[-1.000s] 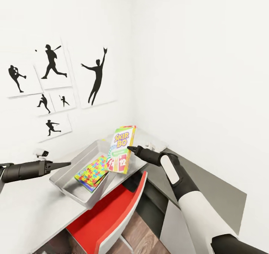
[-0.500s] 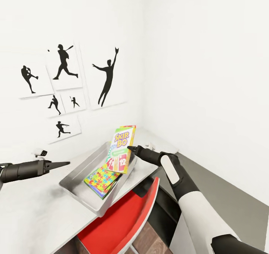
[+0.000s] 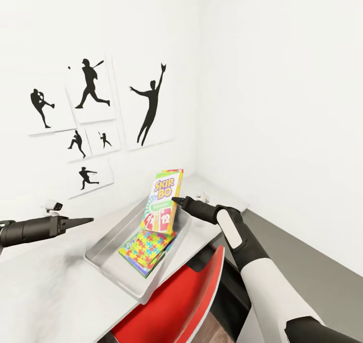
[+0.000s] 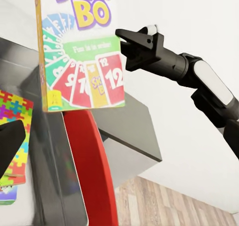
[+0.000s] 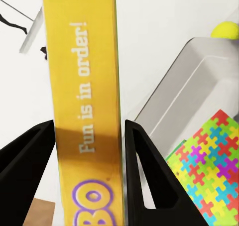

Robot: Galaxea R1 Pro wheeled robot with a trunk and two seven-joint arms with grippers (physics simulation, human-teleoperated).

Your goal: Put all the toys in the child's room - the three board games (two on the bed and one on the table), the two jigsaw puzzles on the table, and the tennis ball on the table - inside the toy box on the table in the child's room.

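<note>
The right tool [image 3: 175,200] gripped the Skip-Bo board game [image 3: 163,200] by its edge, its two dark fingers [image 5: 144,171] pressed against the box's opposite faces in the right wrist view, with the yellow spine reading "Fun is in order!" between them. The box was held upright, long axis near vertical, its printed cover facing the camera in the head view, and hung above the toy box [image 3: 108,262], its lower end just over the jigsaw puzzles [image 3: 148,245]. Those puzzles lay flat inside the light-grey bin, stacked one on the other, their long sides running along the bin's length. The toy box sat on the pale table [image 3: 45,292], near its front edge, above a red chair [image 3: 171,307]. A yellow tennis ball [image 5: 226,30] rested on the table beyond the bin's far corner in the right wrist view. The left tool [image 3: 80,221] hovered above the table, well apart from the bin, holding nothing; whether its fingers were parted could not be told. Black silhouette posters [image 3: 88,116] of ball players hung on the white wall behind.
</note>
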